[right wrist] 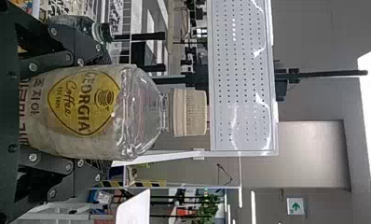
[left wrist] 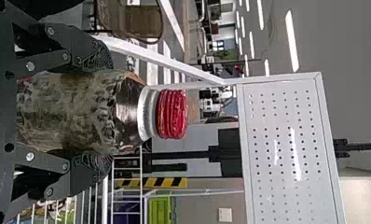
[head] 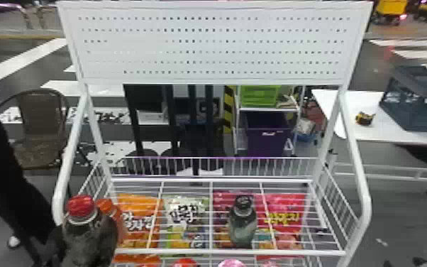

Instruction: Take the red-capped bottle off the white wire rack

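Holding the red-capped bottle (head: 90,238) at the white wire rack's (head: 223,252) near left corner.
Clamps it from both sides with the left gripper (head: 57,243); has an orange-capped bottle (head: 107,206) just behind it, then a dark-capped bottle (head: 243,225) standing on the rack; at right, squeezes a beige-capped bottle (right wrist: 95,111) between the fingers of the right gripper (right wrist: 100,109).

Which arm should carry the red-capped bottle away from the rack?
Left, I'd say: the left gripper holds the red-capped bottle, while the right gripper is busy holding a cream-capped clear bottle.
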